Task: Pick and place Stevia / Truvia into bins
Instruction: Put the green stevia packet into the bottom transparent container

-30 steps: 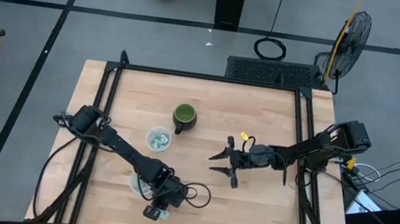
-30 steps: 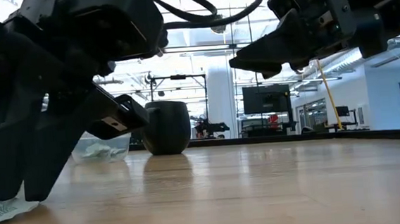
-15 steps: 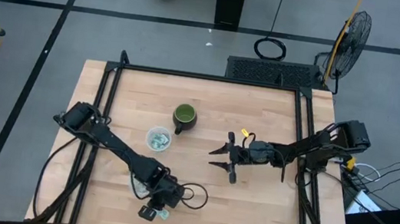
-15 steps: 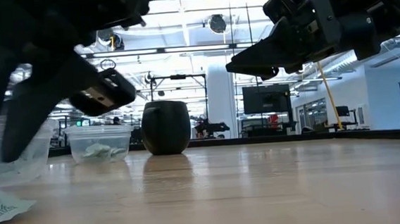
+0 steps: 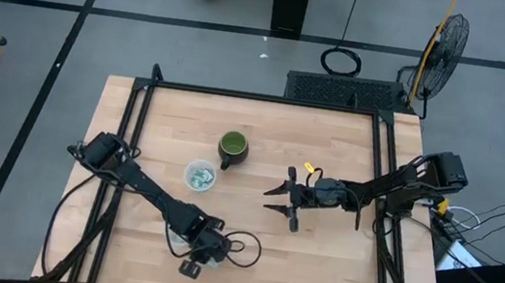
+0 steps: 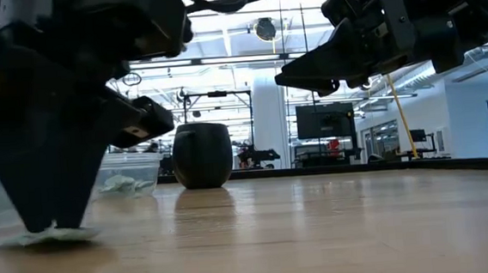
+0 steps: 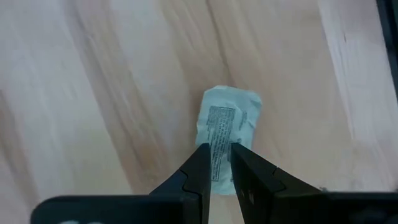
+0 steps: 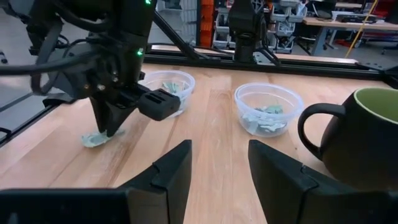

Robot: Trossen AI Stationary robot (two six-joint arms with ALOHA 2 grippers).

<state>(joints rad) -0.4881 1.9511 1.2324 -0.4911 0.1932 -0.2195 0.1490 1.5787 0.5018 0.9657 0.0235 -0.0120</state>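
While the left arm bears straight down at the front of the counter (image 5: 315, 257), these risks stand.

Left claw (image 7: 221, 163): narrowed onto one packet (image 7: 228, 127); the tips rest part open on its middle while it lies flat on the wood, near the counter's front edge.

Grip risk: the tips have yet to close; a lift now could leave the packet behind, as nothing is caught yet.

Scrape risk: the tips look pressed to the wood in the low view, so a sideways drag might crumple the paper.

Near bin (image 8: 169, 87): just behind the left arm, already holding packets; a careless swing could knock the light cup over.

Far bin (image 5: 199, 176): further back, beside the mug (image 5: 232, 147), also part-filled; a release from height may miss its rim.

Right claw (image 5: 284, 205): part open, hovering mid-counter, well apart from the work; no conflict judged.
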